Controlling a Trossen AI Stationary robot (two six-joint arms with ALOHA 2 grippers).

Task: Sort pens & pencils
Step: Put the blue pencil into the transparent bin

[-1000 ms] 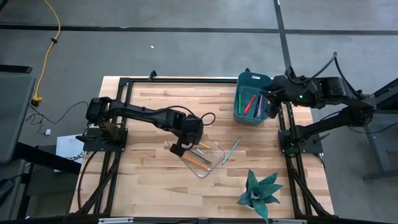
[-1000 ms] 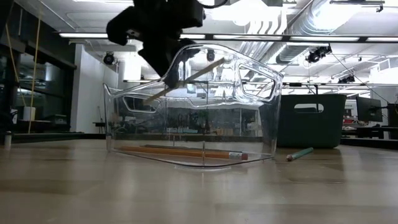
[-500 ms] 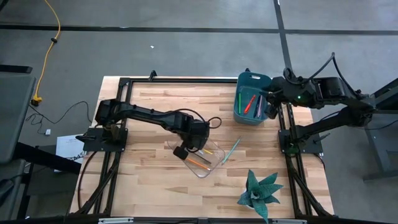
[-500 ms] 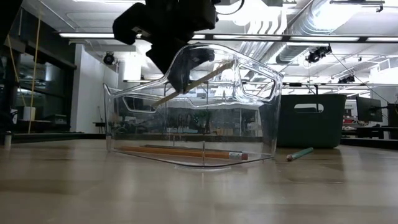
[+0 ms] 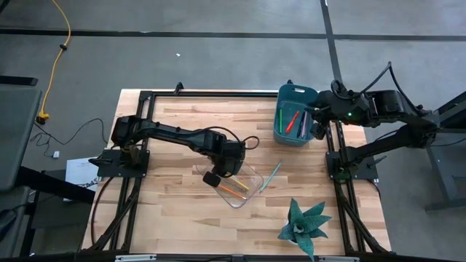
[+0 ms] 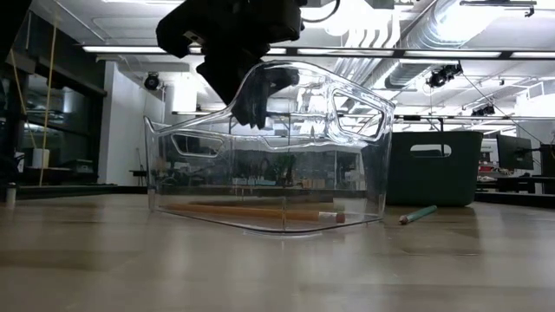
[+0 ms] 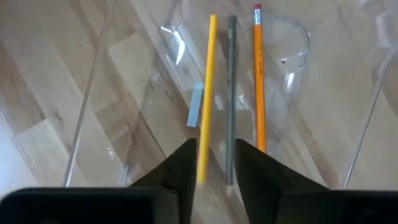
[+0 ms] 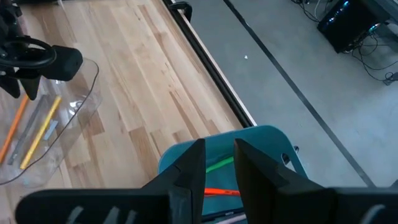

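Two clear groups show: pencils lying on the floor of the transparent bin near the middle of the tabletop, and pens in the teal bin at the far right edge. One pale teal-blue pencil is still outside, flat on the wood just beside the clear bin on the side toward the teal one.

The left end effector hangs over the clear bin's open top. From its wrist camera its fingers stand a little apart with nothing between them, and a yellow pencil lies free below them next to a grey stick and an orange pencil. The drop looks done, so the step in hand is probably to clear out of the bin. The safest way is to rise straight up first, keeping the fingers off the thin plastic wall, which would likely slide or tip if nudged.

The right end effector hovers above the teal bin, fingers slightly spread and empty, with a green and a red-orange pen below.

For the stray teal-blue pencil, an approach from above with the fingers across its length should work best; it may roll, so the pinch should close gently near its middle.
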